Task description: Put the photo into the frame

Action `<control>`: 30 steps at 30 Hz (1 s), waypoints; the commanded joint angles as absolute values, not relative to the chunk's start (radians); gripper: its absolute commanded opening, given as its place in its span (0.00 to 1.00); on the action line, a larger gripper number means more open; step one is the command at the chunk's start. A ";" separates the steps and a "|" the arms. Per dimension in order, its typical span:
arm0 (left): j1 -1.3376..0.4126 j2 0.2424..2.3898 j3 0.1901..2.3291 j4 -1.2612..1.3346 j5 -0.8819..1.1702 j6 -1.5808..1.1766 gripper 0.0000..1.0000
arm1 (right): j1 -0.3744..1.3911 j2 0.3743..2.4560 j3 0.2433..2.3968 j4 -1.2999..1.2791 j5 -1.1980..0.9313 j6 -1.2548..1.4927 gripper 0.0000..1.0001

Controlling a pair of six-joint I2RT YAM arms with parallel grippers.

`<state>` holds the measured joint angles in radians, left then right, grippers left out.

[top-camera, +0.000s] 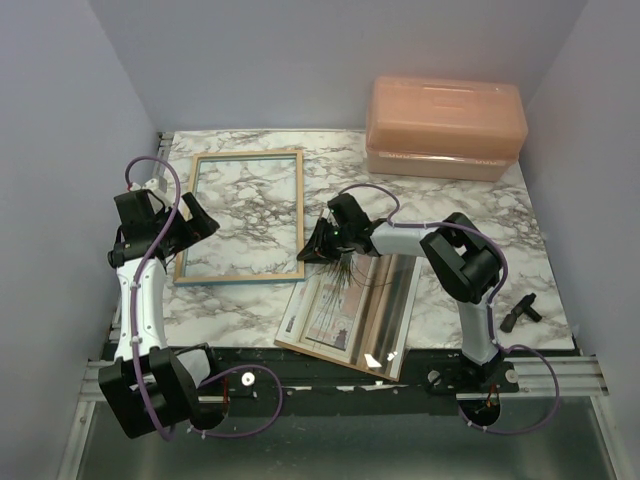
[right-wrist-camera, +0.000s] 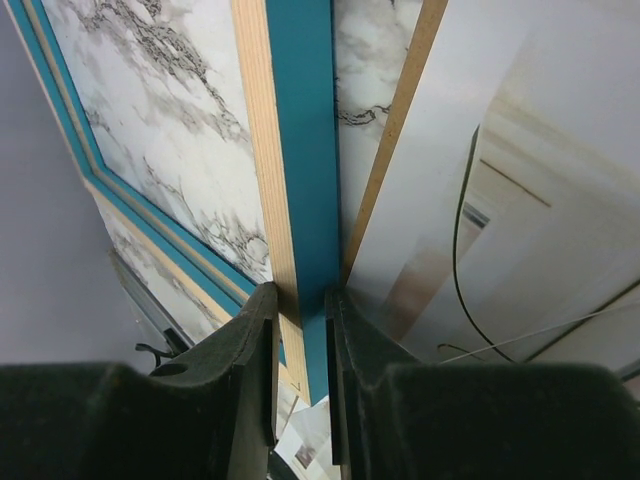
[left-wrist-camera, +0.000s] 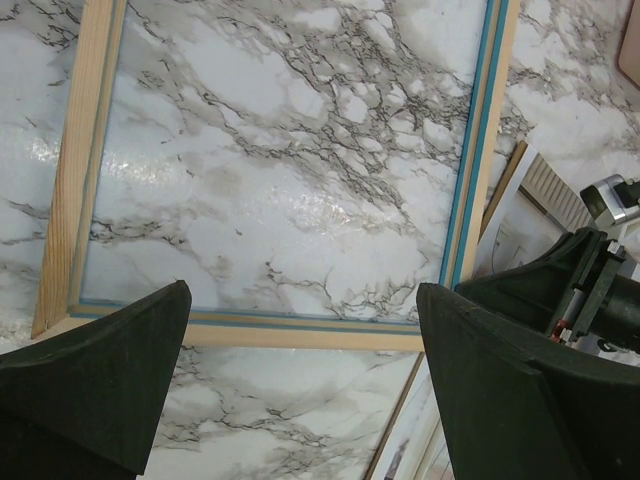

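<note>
Plainly not done yet: frame pinched, photo lying outside it

The right jaws (right-wrist-camera: 300, 295) are pressed onto the frame (right-wrist-camera: 300, 120), one finger on each side of its long rail. In the right wrist view the wood strip and the blue strip run straight up between them. Seen from above, that grip sits low on the rail, at about 4 o'clock of the frame's opening. Whether the rail is raised off the bench (top-camera: 480, 230) I cannot tell.

Just past those jaws, toward 5 o'clock, lies the photo (top-camera: 345, 300). It is flat and picture side up on a brown backing board (right-wrist-camera: 392, 140). Its far end comes right up beside the gripped rail, and its other end points at the near edge of the bench. So the photo sits beside the jaws, not between them, and no part of it is inside the frame.

The left jaws (left-wrist-camera: 302, 290) are spread wide with nothing between them. They hover over the frame's near-left part, at about 8 o'clock of the opening. Only the marble pattern of the bench shows through that opening.

By my reading the task is near its start. The frame lies wood side up, which suits loading from the back, and it is held by one rail. What is left is the main work: bringing the photo over the opening, squaring it to the rails and seating it inside them.

Farther out, at 1 o'clock, a peach box (top-camera: 445, 125) stands well apart at the far edge.
</note>
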<state>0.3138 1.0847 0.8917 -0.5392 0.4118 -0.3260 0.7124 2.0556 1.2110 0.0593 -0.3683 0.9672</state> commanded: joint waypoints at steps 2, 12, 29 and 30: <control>0.305 1.095 0.884 -0.516 0.449 -0.327 0.99 | 0.716 2.089 1.203 0.035 -0.287 0.958 0.30; 0.267 1.103 0.879 -0.513 0.490 -0.315 0.99 | 0.716 1.988 1.181 0.040 -0.286 0.944 0.57; -0.226 1.104 0.721 -0.478 0.476 -0.490 0.99 | 0.681 1.653 0.920 -0.042 -0.252 0.948 0.87; -0.246 1.102 0.699 -0.470 0.470 -0.508 0.98 | 0.670 1.631 0.885 -0.037 -0.259 0.956 0.87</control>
<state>-0.1669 1.1297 0.7673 -0.5163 0.4610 -0.4149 0.7017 1.6894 0.9939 0.0036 -0.2741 0.9421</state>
